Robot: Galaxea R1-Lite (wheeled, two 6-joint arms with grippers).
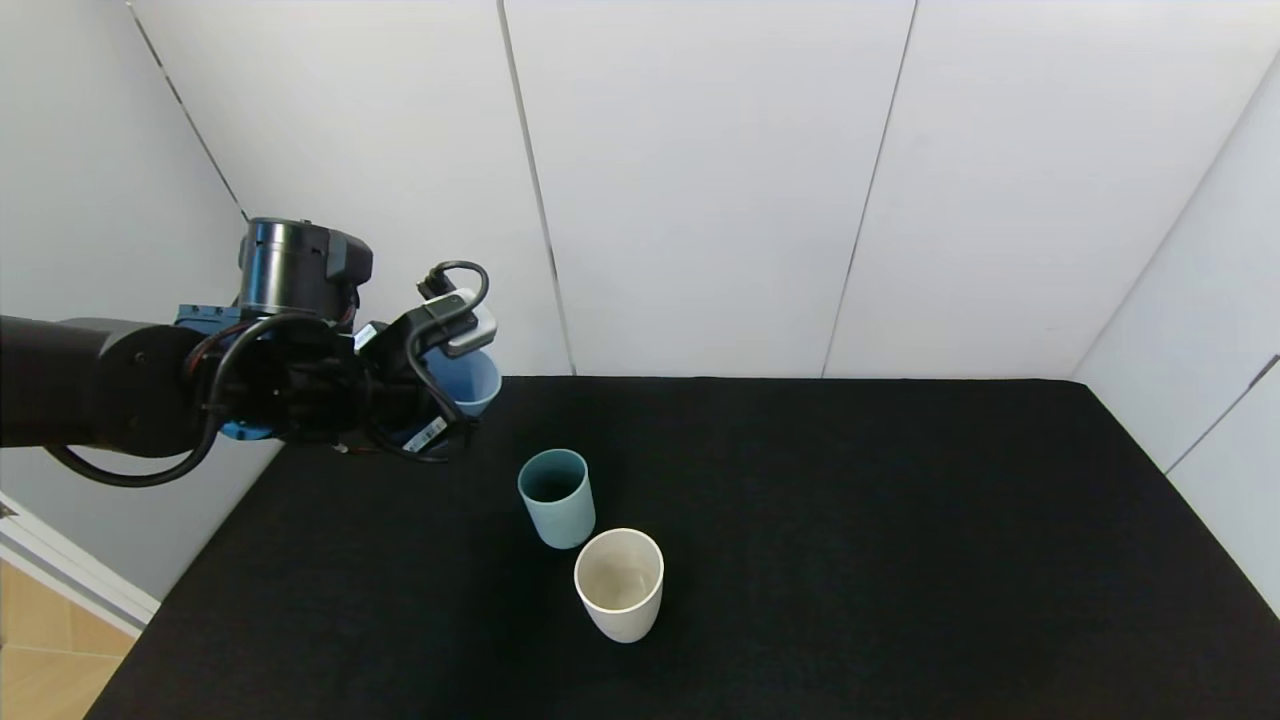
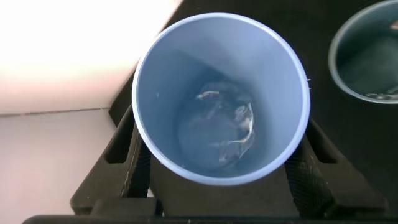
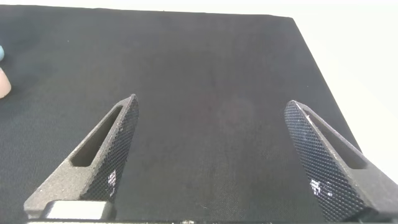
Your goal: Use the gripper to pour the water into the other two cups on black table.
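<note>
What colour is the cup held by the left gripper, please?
Light blue cup, clearest in the left wrist view.

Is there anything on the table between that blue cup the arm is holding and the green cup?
No. In the head view only bare black table separates the blue cup, held by the left gripper, from the green cup.

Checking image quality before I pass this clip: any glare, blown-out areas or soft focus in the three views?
Head view: even light, sharp on the teal cup and cream cup. Left wrist view: the wall area is blown out white; glints on the water in the blue cup held by the left gripper. Right wrist view: the open right gripper is sharp, but its fingers have bright glints and the wall is blown out white.
</note>
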